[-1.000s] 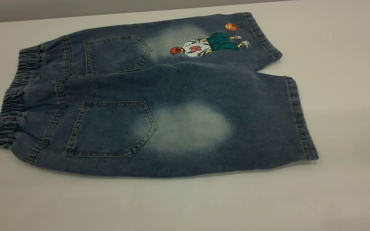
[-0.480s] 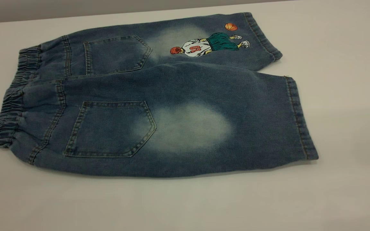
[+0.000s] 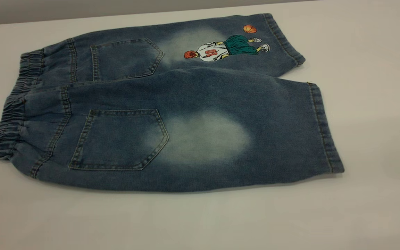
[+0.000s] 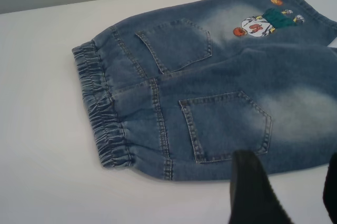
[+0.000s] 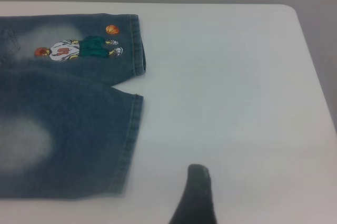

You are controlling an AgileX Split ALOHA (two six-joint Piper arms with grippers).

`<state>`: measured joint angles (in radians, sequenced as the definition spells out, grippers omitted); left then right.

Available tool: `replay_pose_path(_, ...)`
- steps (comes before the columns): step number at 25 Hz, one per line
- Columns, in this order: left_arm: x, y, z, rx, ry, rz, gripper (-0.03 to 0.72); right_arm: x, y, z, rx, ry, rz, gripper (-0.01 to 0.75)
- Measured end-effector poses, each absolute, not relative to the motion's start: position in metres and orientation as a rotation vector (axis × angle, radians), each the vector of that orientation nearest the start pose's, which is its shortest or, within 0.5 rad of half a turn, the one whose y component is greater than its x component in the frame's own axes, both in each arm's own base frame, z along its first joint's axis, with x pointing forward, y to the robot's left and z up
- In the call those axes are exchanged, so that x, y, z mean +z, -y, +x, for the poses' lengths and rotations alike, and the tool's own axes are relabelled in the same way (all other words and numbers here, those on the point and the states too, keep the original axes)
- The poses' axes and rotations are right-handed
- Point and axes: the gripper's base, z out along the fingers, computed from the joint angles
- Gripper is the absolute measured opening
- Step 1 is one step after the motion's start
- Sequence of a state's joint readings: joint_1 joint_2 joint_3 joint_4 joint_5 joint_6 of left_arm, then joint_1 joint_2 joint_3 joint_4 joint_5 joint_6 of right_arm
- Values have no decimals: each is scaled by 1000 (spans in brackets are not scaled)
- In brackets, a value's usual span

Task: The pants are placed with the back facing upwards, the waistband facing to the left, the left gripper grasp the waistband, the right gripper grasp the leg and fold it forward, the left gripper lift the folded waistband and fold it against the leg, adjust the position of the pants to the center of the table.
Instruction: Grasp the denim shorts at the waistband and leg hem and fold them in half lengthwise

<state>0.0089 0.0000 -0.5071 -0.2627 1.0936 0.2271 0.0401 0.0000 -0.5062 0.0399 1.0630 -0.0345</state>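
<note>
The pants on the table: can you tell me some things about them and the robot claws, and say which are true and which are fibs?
1. The pants lie flat with the two back pockets facing up. True.
2. The stretchy waistband is at the right end in the exterior view. False: it is at the left end; the leg hems are at the right.
3. The basketball-player print is on the far leg. True.
4. The left gripper is pinching the waistband. False: in the left wrist view its fingers stand apart, touching no cloth.
5. The pants are already folded in half. False: both legs lie spread side by side, and the plain leg is nearest the camera.
</note>
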Motion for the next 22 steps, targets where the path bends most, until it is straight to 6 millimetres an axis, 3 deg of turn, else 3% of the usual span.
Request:
replay_pose_path(9,279,21,-8,-170,-2029,232,321,279,-3,-6,52,-2039,-77,540)
replay_pose_path(13,290,16,-3,-117,-2000,187,321,283,-3,-6,88,-2020,-19,540)
replay_pose_path(17,306,14,18,-145,-1981,96,321,298,-6,11,146,-2041,15,539)
replay_pose_path(22,319,13,60,-174,-2015,46,321,322,-14,52,228,-2041,-18,539)
